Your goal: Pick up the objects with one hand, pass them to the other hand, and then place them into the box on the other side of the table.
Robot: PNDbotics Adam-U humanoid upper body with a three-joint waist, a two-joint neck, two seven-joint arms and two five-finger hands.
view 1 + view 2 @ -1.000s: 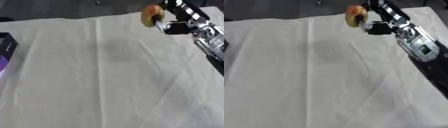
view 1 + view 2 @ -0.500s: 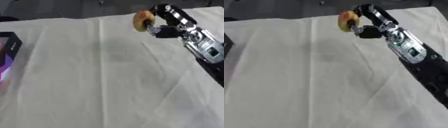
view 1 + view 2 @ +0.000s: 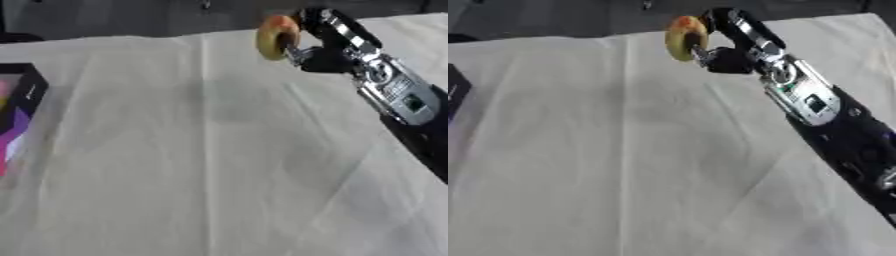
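Observation:
My right hand (image 3: 726,56) reaches in from the right and is curled round a small round yellow and reddish object (image 3: 683,37), like a fruit, held up above the far middle of the cloth-covered table (image 3: 201,165). The same object (image 3: 276,37) shows near the top of the left eye view. A dark box (image 3: 19,107) with pink and purple inside sits at the table's left edge, far from the hand. My left hand shows in no view.
A cream cloth with creases covers the table. Beyond its far edge the floor is dark. The black and silver right forearm (image 3: 833,125) crosses the right side of the table.
My right hand has carried the yellow object leftward, toward the middle of the far edge. The whole picture has also shifted a little.

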